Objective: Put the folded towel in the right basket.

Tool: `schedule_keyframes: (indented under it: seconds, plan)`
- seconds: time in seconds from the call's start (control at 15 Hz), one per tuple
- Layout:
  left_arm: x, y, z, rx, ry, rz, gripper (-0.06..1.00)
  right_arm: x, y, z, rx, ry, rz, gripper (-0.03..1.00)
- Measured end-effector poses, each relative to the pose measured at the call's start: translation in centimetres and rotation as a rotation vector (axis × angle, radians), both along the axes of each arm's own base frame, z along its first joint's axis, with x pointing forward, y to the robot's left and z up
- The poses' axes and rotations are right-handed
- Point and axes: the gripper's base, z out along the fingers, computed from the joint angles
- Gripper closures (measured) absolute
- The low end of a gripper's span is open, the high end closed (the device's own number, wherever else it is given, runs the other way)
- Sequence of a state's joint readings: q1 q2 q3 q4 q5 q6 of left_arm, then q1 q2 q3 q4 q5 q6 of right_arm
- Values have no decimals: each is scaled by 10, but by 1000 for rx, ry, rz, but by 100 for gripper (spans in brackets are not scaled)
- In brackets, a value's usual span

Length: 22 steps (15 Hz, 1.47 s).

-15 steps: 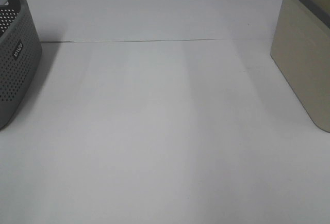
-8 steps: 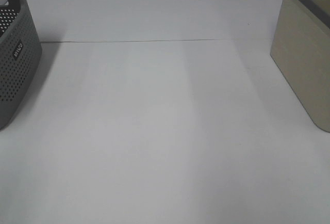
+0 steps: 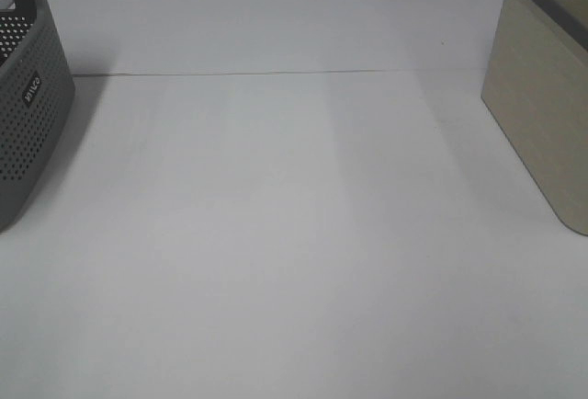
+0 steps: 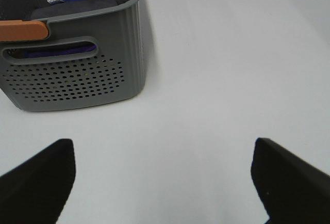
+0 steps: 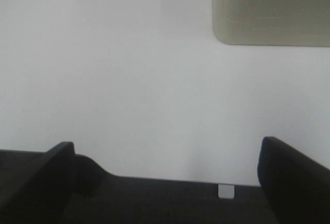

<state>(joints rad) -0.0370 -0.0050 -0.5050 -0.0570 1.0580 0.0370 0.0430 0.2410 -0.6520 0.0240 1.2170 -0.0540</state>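
Observation:
A folded towel, dark grey with purple, lies inside the grey perforated basket in the left wrist view. In the high view this left basket is cut off at the left edge and the towel is hidden. The right basket is beige with a dark rim; its wall also shows in the right wrist view. My left gripper is open and empty over the table, short of the grey basket. My right gripper is open and empty, short of the beige basket. Neither gripper shows in the high view.
An orange handle sits on the grey basket's rim. The white table lies between the two baskets, with a thin seam running across it at the back.

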Motion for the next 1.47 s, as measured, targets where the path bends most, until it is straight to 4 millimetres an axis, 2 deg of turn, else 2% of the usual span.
schedule_keyframes:
  seconds: [0.13, 0.2, 0.53, 1.47]
  plan:
    - [0, 0, 0, 0, 0, 0, 7, -24, -1, -16, 18, -117, -13, 8]
    - [0, 0, 0, 0, 0, 0, 7, -30, -1, -23, 26, -160, -16, 8]
    - [0, 0, 0, 0, 0, 0, 7, -17, -2, -29, 23, -222, -23, 8]
    - [0, 0, 0, 0, 0, 0, 7, -16, -2, -29, 23, -225, -23, 8]
